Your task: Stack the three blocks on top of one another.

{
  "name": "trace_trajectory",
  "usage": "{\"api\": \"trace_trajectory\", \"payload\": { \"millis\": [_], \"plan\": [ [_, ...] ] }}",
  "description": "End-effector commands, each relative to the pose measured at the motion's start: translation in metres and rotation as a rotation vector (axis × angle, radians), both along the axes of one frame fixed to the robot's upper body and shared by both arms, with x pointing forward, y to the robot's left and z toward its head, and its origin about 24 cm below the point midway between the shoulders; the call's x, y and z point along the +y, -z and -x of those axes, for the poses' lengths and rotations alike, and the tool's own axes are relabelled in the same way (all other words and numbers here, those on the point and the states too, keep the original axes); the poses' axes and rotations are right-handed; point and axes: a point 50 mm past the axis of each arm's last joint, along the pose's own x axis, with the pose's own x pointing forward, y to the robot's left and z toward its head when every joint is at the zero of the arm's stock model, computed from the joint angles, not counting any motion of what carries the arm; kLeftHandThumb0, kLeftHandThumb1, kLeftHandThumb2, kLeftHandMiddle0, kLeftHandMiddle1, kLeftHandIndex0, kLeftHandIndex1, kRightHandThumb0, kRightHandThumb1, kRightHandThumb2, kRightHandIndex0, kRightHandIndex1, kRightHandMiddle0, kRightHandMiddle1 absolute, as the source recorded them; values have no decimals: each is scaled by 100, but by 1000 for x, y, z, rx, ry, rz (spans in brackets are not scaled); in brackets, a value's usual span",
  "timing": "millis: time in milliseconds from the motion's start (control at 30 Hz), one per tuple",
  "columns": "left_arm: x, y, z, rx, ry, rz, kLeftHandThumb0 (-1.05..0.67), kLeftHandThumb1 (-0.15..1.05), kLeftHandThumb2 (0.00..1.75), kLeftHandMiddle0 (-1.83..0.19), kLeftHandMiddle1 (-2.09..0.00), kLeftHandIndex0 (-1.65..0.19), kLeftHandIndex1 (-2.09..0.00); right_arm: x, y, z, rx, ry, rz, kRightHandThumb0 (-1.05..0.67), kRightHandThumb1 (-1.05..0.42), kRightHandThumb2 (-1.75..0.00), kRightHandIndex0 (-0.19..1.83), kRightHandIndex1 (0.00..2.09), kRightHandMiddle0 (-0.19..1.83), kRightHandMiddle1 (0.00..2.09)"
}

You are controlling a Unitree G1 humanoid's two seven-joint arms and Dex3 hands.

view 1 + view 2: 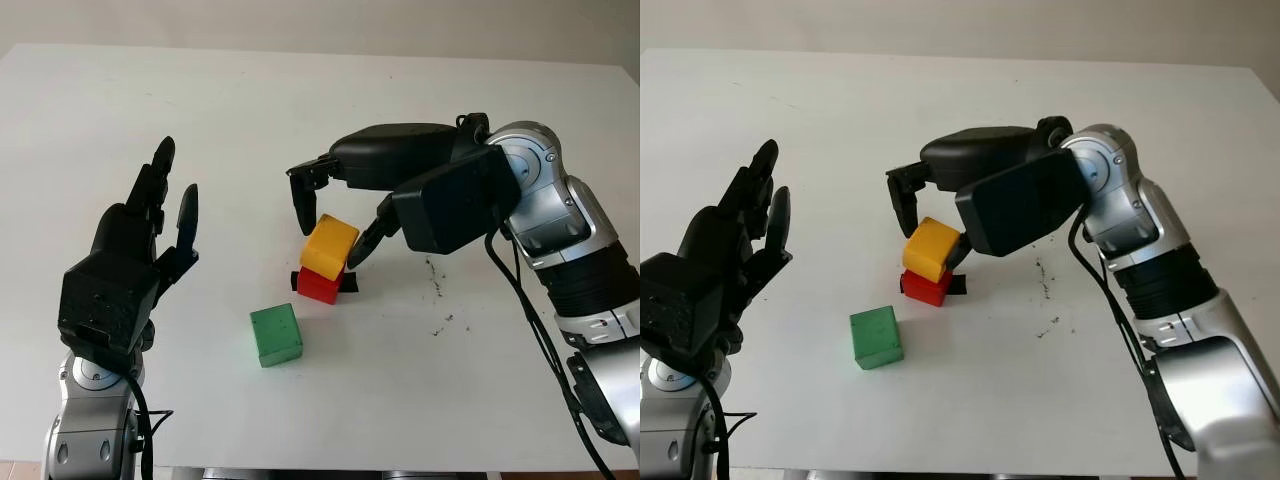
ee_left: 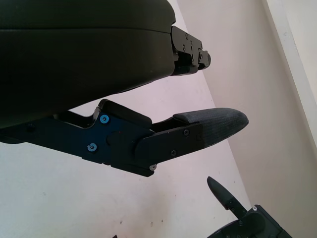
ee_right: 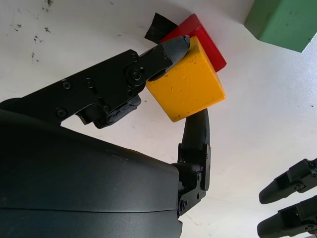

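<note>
- While the right hand [image 1: 335, 225] pinches the yellow block [image 1: 329, 246], that block sits tilted on the red block [image 1: 319, 285], mid-bench, not squared up.
- Right hand fingers [image 3: 171, 49] are closed on opposite faces of the yellow block; whether it's seated I can't tell.
- Green block [image 1: 276, 335] lies loose just beside the stack, toward the near edge and the left side.
- Left hand [image 1: 130, 255] is open, raised over the bench's left side, holding nothing.
- Judgement: right hand is nearer to green; plenty of bare bench [image 1: 300, 110] around.
</note>
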Motion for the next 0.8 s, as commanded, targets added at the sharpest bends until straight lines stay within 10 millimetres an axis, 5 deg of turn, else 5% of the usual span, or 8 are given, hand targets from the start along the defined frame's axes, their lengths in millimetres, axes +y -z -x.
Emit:
{"api": "trace_trajectory", "payload": {
  "millis": [0,500,667,767],
  "plan": [
    [-2,-3,3,-21,6,2,-76,105,66,3,-5,-8,-5,-3,2,0,13,4,6,-38,-97,-5,20,6,31,157],
    [-3,-1,5,-20,6,9,-74,105,66,3,-5,-7,-5,-4,8,2,32,-20,25,-40,-99,-6,17,5,23,152],
    [-4,0,5,-18,5,13,-73,105,66,2,-6,-8,-6,-4,10,2,43,-38,40,-47,-96,-5,1,3,7,61],
    [-3,0,5,-17,6,15,-73,105,66,3,-6,-7,-5,-4,12,3,43,-44,40,-50,-95,-5,-10,2,2,32]
  ]
}}
